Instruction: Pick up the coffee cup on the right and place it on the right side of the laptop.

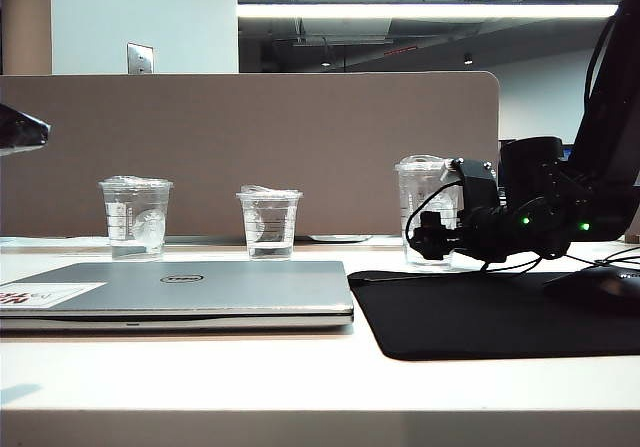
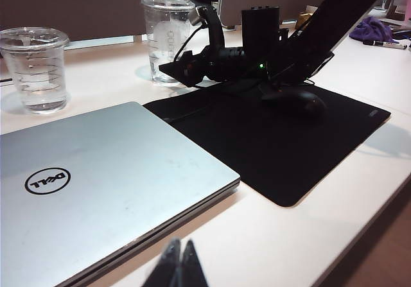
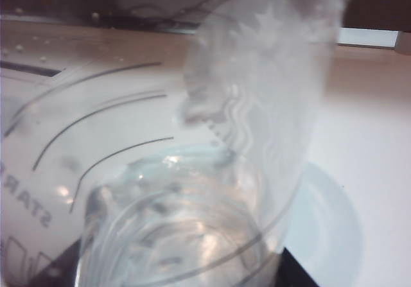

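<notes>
Exterior view: the coffee cup [image 1: 424,210] was seen upright on the table [image 1: 200,377], at the far left corner of the black mat [image 1: 480,317], well right of the closed laptop [image 1: 180,292]. The right gripper [image 1: 447,217] was found level at the cup's side; whether its jaws touched the wall could not be told. Two shorter cups [image 1: 136,217] [image 1: 269,223] were noted behind the laptop.

Left wrist view: the left gripper [image 2: 179,268] was observed raised over the near table edge by the laptop [image 2: 96,184], its tips pressed together, nothing held. The right gripper [image 2: 186,65] was seen against the cup [image 2: 166,40].

Right wrist view: the cup [image 3: 212,152] filled the frame; dark fingertips were visible at the bottom on both sides of it, but the grip could not be judged.
</notes>
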Robot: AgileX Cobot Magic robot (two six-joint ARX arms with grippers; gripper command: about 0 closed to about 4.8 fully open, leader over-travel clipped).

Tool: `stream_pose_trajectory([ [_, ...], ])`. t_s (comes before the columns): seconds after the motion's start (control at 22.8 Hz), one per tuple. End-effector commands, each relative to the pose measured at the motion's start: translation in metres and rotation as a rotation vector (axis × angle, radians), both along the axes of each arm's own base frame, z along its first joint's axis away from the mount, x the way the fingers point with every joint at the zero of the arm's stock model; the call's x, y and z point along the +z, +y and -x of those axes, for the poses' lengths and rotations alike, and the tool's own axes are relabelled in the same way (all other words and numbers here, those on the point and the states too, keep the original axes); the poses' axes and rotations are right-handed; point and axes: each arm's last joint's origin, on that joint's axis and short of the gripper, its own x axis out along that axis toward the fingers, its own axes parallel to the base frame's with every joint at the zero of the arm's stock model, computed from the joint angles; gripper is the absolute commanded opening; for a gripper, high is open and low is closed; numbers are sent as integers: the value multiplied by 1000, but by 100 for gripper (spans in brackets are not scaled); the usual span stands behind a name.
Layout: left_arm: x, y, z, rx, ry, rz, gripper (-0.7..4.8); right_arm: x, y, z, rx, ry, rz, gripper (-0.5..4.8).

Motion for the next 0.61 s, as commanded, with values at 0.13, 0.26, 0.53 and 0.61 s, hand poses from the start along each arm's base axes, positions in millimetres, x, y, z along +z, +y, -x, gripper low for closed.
stream_pose_trajectory([
  [0.13,2,0,0,-1,-11,6,-5,6,1,-1,-5,-18,-38,355],
  [0.26,2,0,0,-1,-11,6,-5,6,1,-1,1,-15,-41,359],
  [0.53,2,0,0,-1,-11,6,-5,14,1,3,9,-21,-60,359],
  [0.61,2,0,0,-2,-11,6,-5,22,-1,11,-7,-52,-54,359],
])
